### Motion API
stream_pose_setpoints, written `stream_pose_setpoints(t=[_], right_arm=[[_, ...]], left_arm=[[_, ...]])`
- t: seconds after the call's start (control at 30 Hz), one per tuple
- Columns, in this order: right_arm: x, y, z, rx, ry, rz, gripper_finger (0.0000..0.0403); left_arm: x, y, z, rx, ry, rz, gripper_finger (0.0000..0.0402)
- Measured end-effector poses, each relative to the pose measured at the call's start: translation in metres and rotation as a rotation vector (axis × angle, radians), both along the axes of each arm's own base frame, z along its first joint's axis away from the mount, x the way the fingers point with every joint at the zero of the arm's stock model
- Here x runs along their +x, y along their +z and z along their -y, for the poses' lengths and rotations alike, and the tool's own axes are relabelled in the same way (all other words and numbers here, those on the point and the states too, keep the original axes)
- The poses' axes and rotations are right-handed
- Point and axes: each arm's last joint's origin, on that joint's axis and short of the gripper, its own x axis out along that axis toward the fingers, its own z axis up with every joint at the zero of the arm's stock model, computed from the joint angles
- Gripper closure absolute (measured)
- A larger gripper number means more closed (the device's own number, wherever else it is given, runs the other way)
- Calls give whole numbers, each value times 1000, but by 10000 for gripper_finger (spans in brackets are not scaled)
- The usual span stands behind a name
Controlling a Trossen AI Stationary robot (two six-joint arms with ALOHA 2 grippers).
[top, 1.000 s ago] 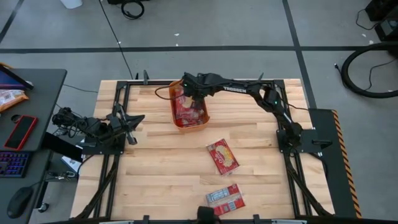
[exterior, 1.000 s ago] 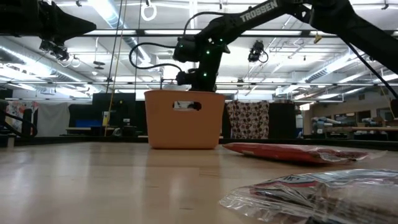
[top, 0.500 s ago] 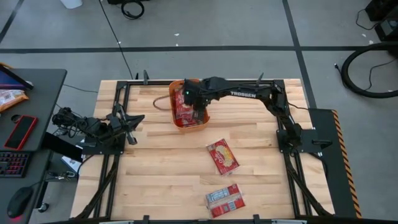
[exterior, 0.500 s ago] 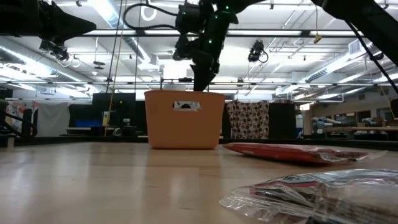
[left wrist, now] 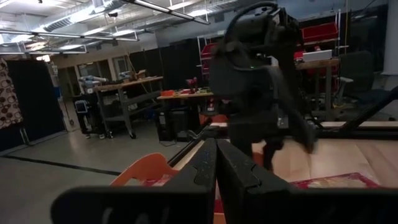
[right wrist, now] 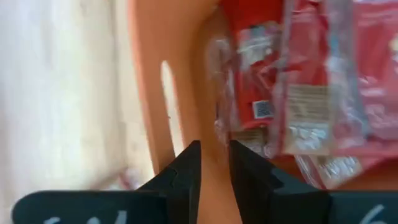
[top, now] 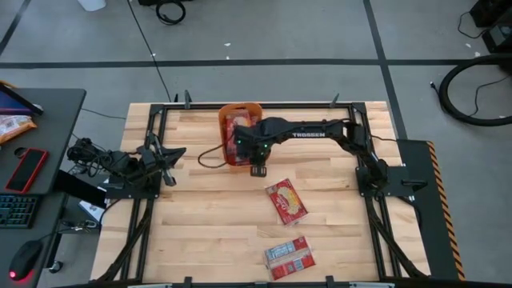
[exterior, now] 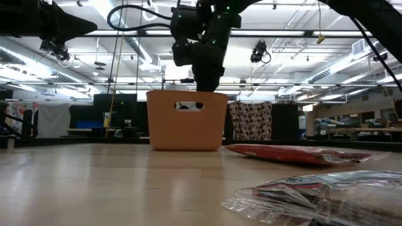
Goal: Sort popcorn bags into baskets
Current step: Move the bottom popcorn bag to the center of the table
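The orange basket [top: 239,110] stands at the table's far middle, with several red popcorn bags [right wrist: 298,81] lying inside it. Two more bags lie flat on the wood: one [top: 286,201] right of centre and one [top: 289,256] by the near edge. My right gripper [top: 258,166] hangs pointing down over the basket's near wall [right wrist: 149,74]; its fingers are a little apart and hold nothing. My left gripper [top: 169,165] waits shut at the table's left side. The low view shows the basket [exterior: 186,125] with my right gripper [exterior: 206,86] above its rim.
Black frame rails run along the table's left, right and far edges. A side desk to the left carries a red smartphone [top: 28,168] and a keyboard. Bare wood lies between the basket and the two loose bags [exterior: 295,152], [exterior: 326,194].
My right gripper has travelled from above the basket's far half toward the table's near edge, and it now stands over the basket's near wall. The arm also rose a little on the way. The basket and the two loose bags have stayed put.
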Motion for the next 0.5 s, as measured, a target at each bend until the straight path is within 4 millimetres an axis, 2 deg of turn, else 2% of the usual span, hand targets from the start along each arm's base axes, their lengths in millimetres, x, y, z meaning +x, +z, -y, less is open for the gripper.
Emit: stream_pose_setpoints(t=[0.13, 0.27, 0.37, 0.5], right_arm=[[5, 1, -17, 17, 24, 28, 320], [7, 8, -24, -104, 6, 37, 320], [5, 24, -32, -218, -29, 48, 320], [-6, 52, -60, -342, -22, 84, 320]], left_arm=[[0, 0, 0, 0, 0, 1, 388], [0, 0, 0, 0, 0, 1, 388], [0, 0, 0, 0, 0, 1, 388], [0, 0, 0, 0, 0, 0, 388]])
